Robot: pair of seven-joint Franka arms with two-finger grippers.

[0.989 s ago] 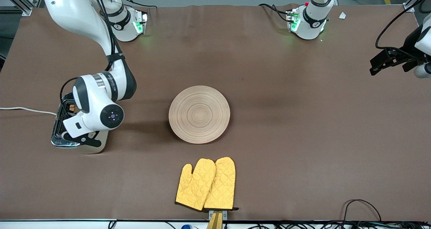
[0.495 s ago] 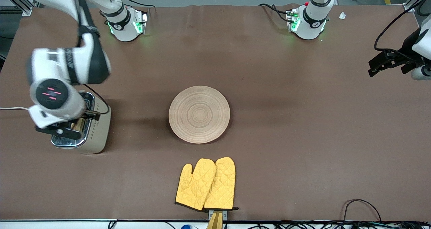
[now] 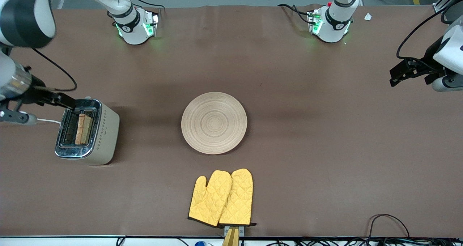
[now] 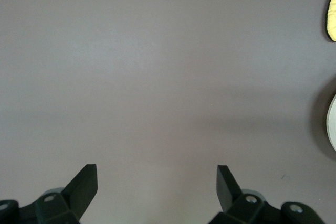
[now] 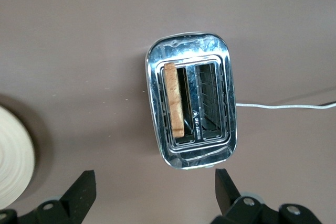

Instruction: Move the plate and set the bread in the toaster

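Observation:
The toaster (image 3: pixel 105 134) stands at the right arm's end of the table. The bread (image 3: pixel 84 128) stands upright in its slot on the plate's side; the other slot is empty. The right wrist view shows the toaster (image 5: pixel 157 82), the bread (image 5: pixel 174 99) and the plate's edge (image 5: pixel 13 156). The wooden plate (image 3: pixel 214 123) lies bare at the table's middle. My right gripper (image 3: pixel 43 106) is open and empty, raised beside the toaster over its cord; its own view shows it too (image 5: pixel 155 174). My left gripper (image 3: pixel 396 76) waits open and empty over the left arm's end of the table (image 4: pixel 156 169).
Two yellow oven mitts (image 3: pixel 222 199) lie nearer the front camera than the plate; one mitt's tip (image 4: pixel 332 9) and the plate's rim (image 4: pixel 333 124) show in the left wrist view. The white cord (image 3: pixel 47 121) runs off the table's end from the toaster.
My right gripper has lifted off the toaster and pulled away toward the table's end, leaving the bread in the slot. The left gripper drifted slightly.

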